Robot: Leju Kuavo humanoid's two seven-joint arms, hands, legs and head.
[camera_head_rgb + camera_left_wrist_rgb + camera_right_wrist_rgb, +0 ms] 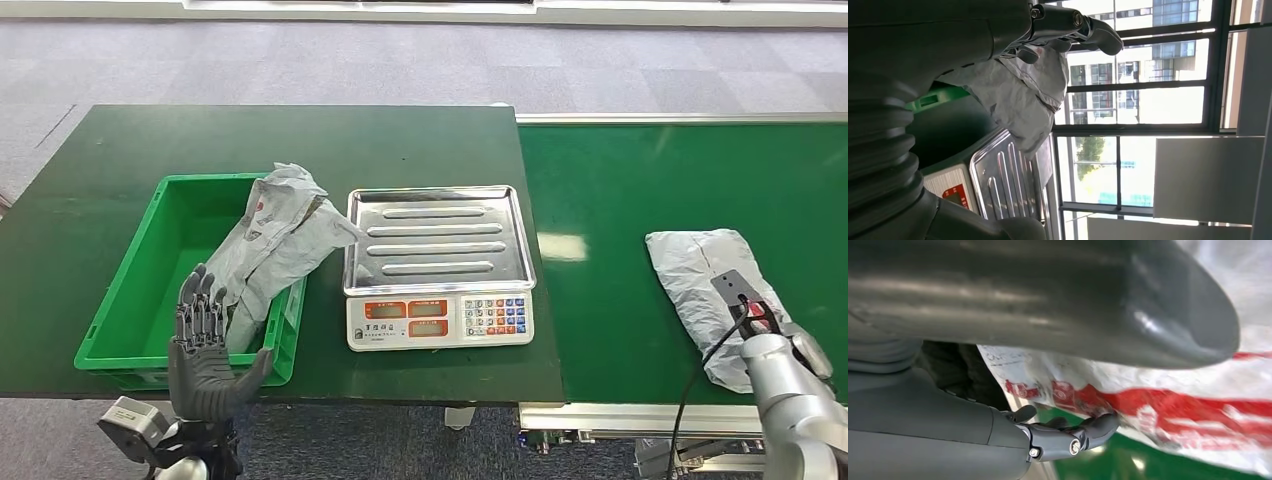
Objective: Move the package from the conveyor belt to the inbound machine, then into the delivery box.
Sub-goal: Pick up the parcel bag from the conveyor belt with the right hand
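Left hand [207, 350]: fingers upright and spread, holding nothing, at the near rim of the green delivery box [130, 300]. A grey package [275, 245] leans in that box, its top overhanging the rim toward the scale [440, 265]. The left wrist view adds the package's folded underside [1020, 95] just beyond the fingertips [1098, 37], not gripped.

Right hand [790, 350]: over the second grey package [705, 285] on the conveyor belt [650, 190]. The right wrist view shows fingers [1083, 432] under the package's red-printed edge [1158, 410] (thumb above); firm grip cannot be told.
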